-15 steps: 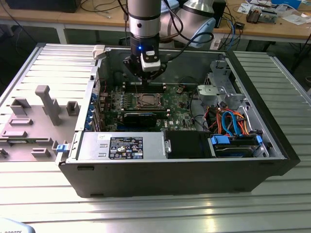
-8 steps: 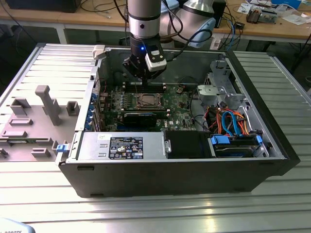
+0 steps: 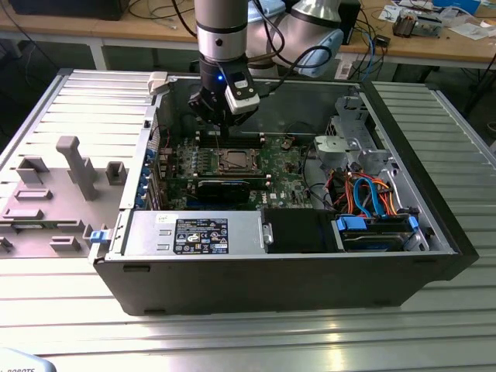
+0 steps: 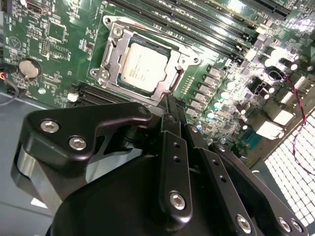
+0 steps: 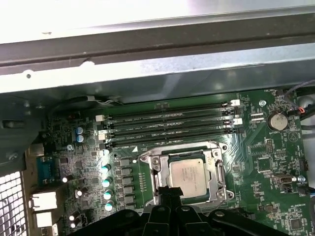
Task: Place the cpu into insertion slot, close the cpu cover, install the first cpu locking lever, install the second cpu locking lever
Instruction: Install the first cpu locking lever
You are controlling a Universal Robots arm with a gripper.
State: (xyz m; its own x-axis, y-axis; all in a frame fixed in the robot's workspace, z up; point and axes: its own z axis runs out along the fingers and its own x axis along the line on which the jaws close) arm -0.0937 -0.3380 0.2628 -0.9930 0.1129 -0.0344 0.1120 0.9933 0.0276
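Cpu [image 4: 143,69] is our subject; we log the scene from the biggest thing down.

Table [image 3: 434,341]: ribbed metal, carries everything. On it is an open computer case [image 3: 271,287], side panel off, innards facing up. Flat on its floor is the green motherboard [image 5: 275,196], with four long memory slots [image 5: 167,123] side by side.

Arm [image 3: 221,31]: stands upright over the case, wrist inside it, above the half of the board on the exterior view's left.

Gripper [image 4: 171,101]: fingers drawn together to a narrow point, no gap that we can see, nothing clamped. In both wrist views the point sits at the edge of the insertion slot [image 4: 110,29]; contact we cannot confirm.

Insertion slot: square, silver-rimmed, just beside the memory slots, one side parallel to them.

Cpu cover [image 4: 110,59]: the thin silver frame lies flat over the slot, its cut-out framing the chip. We judge it down, not raised.

Cpu: seated in the slot, silver top up, level, showing through the cut-out. Placing and covering look done.

The relation that matters: the cpu lies just beyond the gripper's tip, inward across the slot's rim. In the exterior view the gripper hangs over the slot's far corner on the exterior view's left, with the chip just nearer the camera. The chip is square, so it has no long axis; its sides line up with the memory slots.
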